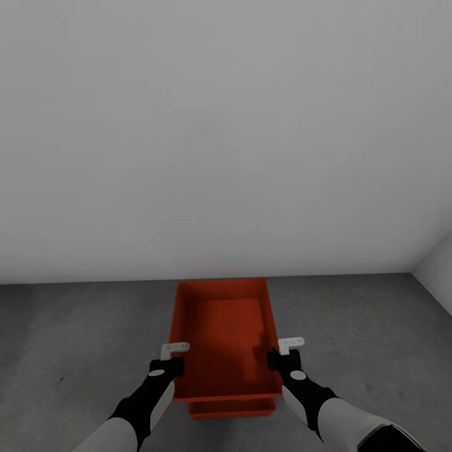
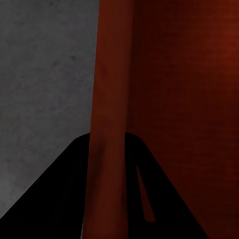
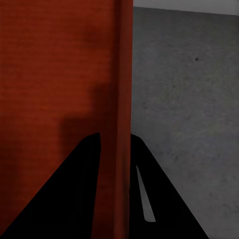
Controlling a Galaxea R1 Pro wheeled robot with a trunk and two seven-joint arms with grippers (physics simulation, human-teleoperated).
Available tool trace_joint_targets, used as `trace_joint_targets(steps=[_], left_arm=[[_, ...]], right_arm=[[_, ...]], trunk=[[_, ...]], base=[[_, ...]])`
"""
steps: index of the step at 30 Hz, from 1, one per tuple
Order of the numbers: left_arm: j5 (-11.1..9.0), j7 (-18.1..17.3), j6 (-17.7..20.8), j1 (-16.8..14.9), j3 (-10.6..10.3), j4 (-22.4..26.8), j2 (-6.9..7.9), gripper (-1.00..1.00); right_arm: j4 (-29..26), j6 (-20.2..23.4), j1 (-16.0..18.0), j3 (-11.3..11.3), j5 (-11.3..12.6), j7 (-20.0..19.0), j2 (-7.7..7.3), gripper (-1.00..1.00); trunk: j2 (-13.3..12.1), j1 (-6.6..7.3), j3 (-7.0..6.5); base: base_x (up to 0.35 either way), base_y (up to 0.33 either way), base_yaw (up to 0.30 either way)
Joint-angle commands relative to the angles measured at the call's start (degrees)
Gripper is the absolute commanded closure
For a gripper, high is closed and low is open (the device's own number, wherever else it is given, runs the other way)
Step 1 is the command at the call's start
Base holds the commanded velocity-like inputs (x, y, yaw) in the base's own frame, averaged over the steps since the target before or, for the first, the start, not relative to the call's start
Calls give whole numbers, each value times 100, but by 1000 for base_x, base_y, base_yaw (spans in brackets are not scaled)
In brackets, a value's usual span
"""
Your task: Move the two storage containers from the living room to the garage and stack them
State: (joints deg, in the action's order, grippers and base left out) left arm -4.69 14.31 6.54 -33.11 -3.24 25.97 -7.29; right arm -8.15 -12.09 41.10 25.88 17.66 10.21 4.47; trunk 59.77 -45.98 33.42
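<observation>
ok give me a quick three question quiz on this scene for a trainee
1. True or false: the left end effector clamps a side wall of the upper container.
2. What lies under the upper container? A) lower container B) wooden bench C) car
3. Fill in: the floor is dark ____.

Key: 1 true; 2 A; 3 grey. The right end effector grips the opposite wall.

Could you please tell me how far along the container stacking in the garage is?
Done: the lower container is in the garage on the floor. In hand: the upper container, over it, is gripped by the left gripper and right gripper on its side walls. Left: release it.
</observation>
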Motion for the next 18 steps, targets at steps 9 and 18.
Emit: trace_joint_targets(steps=[9,18], left_arm=[[83,366,-74,-1,124,31,79,100],[83,368,-74,-2,127,31,79,100]], right_arm=[[-2,4,3,-241,247,-1,1,100],[-2,5,3,-241,247,-3,1,100]], trunk=[[366,-199,167],[727,-396,329]], base=[[0,0,0],[0,0,0]])
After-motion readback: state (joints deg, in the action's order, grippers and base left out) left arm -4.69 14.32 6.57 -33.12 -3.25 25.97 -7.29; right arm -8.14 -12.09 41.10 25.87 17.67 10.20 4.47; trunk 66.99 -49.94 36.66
